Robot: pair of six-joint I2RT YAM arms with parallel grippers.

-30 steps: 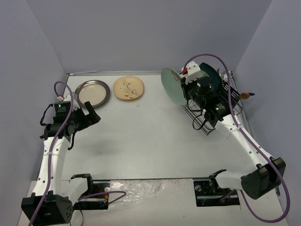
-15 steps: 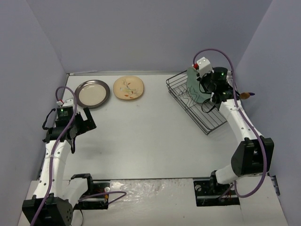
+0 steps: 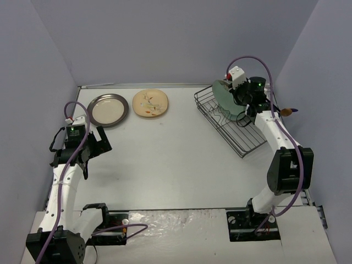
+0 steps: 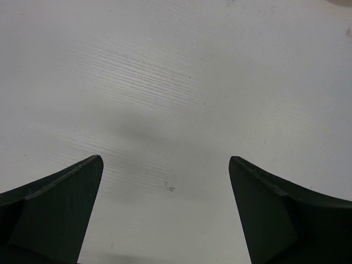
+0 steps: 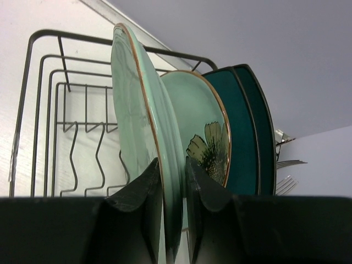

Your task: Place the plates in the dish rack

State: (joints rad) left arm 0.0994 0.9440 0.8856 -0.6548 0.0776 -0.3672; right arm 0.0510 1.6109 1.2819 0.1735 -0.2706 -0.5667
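We find a mint round plate [image 5: 137, 104] upright within the dish rack [image 5: 49, 77]. Its rim is clamped by the right pincer [image 5: 172, 162], which is closed onto it. We cannot tell whether it sits in a slot. Just behind it stand a second mint plate [image 5: 201, 121] with a dark flower, then two dark teal plates [image 5: 250, 126]. The rack sits at the far right of the table [image 3: 176, 159]. At far left the grey-rimmed cream plate [image 3: 108, 109] and the cream floral plate [image 3: 150, 103] lie flat, side by side. The left pincer [image 4: 165, 165] hovers over the table, jaws wide apart, holding nothing.
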